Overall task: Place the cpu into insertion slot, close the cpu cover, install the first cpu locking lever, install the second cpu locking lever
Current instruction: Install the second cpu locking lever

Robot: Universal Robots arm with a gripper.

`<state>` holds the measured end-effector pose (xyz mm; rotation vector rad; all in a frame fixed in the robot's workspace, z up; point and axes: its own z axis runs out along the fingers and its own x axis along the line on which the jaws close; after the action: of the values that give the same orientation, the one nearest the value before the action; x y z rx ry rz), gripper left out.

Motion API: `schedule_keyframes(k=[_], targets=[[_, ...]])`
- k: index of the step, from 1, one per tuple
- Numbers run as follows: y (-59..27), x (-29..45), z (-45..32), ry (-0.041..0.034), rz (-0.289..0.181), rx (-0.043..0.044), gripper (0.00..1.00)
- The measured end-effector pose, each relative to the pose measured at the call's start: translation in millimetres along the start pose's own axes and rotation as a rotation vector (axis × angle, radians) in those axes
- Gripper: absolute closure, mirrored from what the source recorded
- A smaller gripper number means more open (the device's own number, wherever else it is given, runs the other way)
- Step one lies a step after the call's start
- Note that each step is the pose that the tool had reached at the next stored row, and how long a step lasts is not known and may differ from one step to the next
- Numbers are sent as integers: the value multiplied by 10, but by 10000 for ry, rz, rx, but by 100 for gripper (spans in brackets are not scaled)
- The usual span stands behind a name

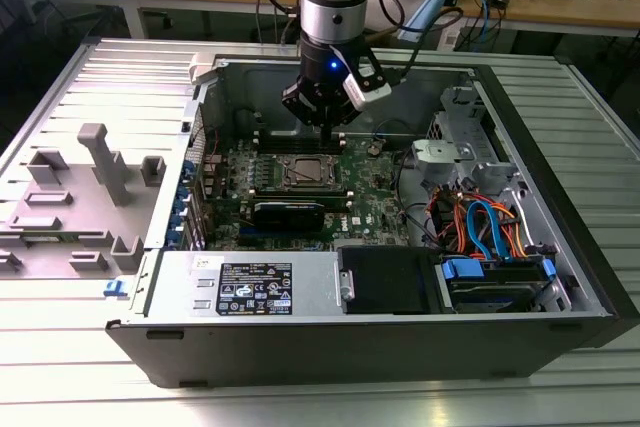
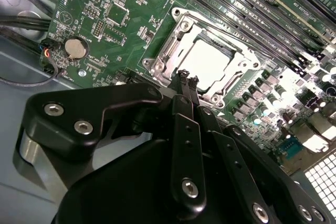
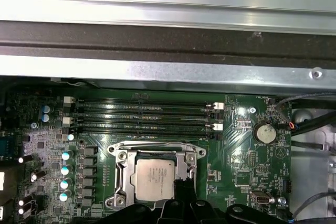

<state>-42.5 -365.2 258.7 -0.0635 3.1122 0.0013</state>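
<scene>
Hand (image 2: 188, 77) with fingers pressed together, empty, its tips masking a corner of cpu cover (image 3: 122, 163) over cpu (image 3: 154, 178)

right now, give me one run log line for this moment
tool: shut, empty, just above socket edge | cpu: seated in insertion slot | cpu cover: down around cpu | board: green motherboard in open case

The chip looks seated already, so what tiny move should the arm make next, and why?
Probably ease straight down a little. The cpu lies in the insertion slot with the cpu cover framing it, and the closed fingers hover by the cover's edge, seemingly not touching. Whether the cover is latched is unclear.
</scene>
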Motion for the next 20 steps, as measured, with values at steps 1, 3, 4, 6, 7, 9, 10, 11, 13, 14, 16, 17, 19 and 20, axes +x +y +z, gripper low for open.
schedule_keyframes(k=[1, 3, 4, 6, 7, 9, 10, 11, 13, 14, 16, 17, 19, 20], targets=[[-3, 0, 0, 0, 0, -1, 89], [-10, 0, 0, 0, -1, -1, 89], [-18, 0, 0, 0, -1, -1, 89], [-34, 1, 1, -1, 0, -2, 89], [-49, 2, 1, -1, 0, -2, 89], [-71, 3, 1, -1, 0, -3, 89], [-79, 3, 1, -1, 0, -2, 89], [-89, 4, 1, -1, 0, -2, 89], [-110, 5, 1, -1, 1, -2, 89], [-123, 5, 1, -1, 0, -2, 89], [-152, 6, 0, -1, 0, -1, 89], [-169, 7, 1, -1, 0, -2, 89], [-187, 8, -2, -1, 1, -1, 89], [-187, 8, -5, 0, 2, 0, 89]])
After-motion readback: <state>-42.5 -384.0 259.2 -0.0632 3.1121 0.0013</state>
